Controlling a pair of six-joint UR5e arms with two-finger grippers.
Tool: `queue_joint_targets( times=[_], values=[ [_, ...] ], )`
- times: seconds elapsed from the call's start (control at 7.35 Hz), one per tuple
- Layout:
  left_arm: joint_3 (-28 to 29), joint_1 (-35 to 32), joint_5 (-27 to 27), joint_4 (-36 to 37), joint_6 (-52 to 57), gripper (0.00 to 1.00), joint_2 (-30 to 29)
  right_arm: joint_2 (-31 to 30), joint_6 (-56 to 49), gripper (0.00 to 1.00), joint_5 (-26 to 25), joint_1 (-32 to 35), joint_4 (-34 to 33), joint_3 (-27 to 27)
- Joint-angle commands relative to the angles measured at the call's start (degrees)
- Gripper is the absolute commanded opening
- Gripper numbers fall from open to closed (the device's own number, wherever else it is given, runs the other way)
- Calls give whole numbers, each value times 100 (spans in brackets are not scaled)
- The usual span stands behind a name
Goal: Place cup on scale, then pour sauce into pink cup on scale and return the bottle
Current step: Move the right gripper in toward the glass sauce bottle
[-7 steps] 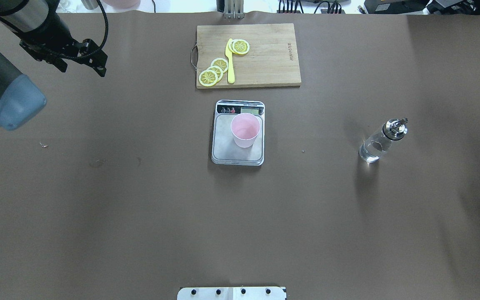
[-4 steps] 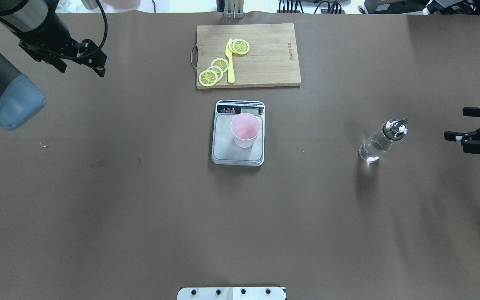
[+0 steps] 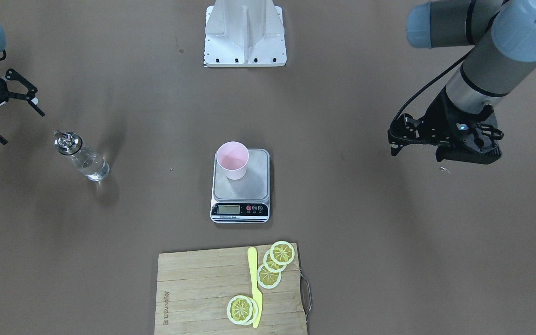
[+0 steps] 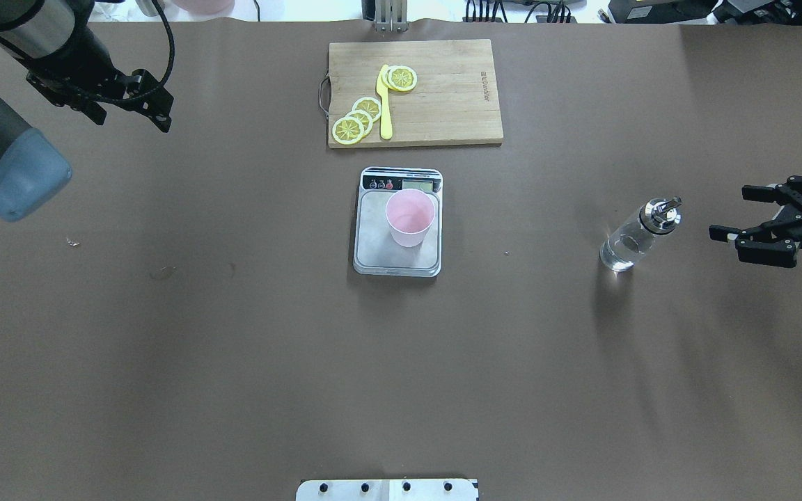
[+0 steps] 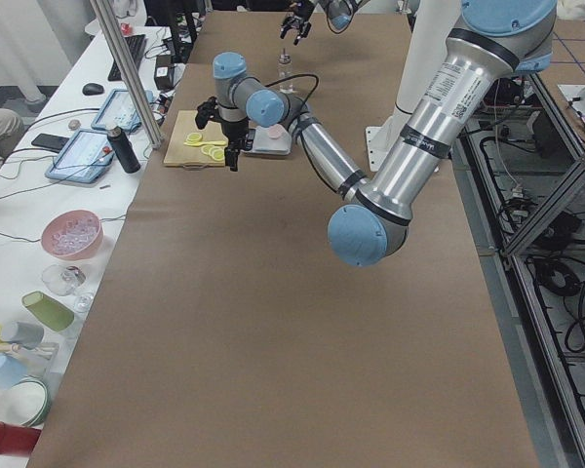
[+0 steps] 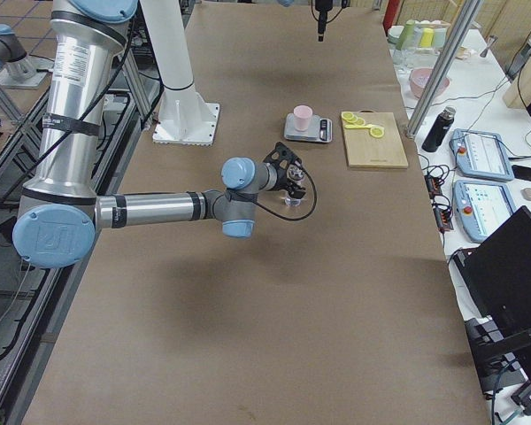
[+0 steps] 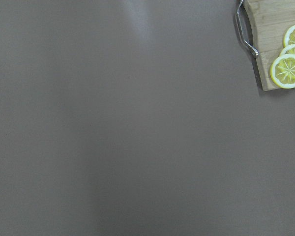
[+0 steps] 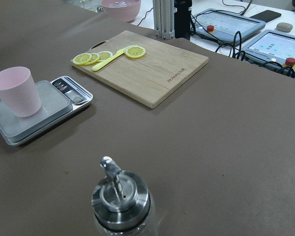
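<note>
Two grippers hang above the tabletop (image 4: 234, 348), neither touching anything. Right gripper (image 4: 730, 211): jaws spread wide and empty, near the tabletop's right edge, its open side turned toward the bottle (image 4: 634, 240) and just short of it. The bottle stands upright on the tabletop, metal spout uppermost, and the clear sauce (image 4: 619, 253) fills its lower part. Left gripper (image 4: 157, 99): fingers apart and empty, over the far left corner, well apart from every object. At the tabletop's centre lies the scale (image 4: 373, 240), its display strip toward the far edge. The cup (image 4: 409, 217) stands upright on the scale's platform, mouth up, close to the middle. Just beyond the scale, by the far edge, a board (image 4: 443, 90) carries lemon slices (image 4: 367, 108) and a yellow knife (image 4: 385, 104).
</note>
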Motion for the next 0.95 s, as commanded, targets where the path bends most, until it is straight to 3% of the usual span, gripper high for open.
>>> queue_joint_targets(
  times=[0.0,0.14,0.41,0.82],
  values=[
    [-4,-16,0,3,0,98,5,-362,33,98,112,-136,3,422],
    [-13,-16,0,3,-9,98,14,-363,33,98,-1,-328,3,424],
    [-13,-16,0,3,0,98,23,-415,-38,98,-815,-907,3,424],
    [-13,-8,0,3,0,98,23,-626,-345,98,-1204,-980,21,389]
  ],
)
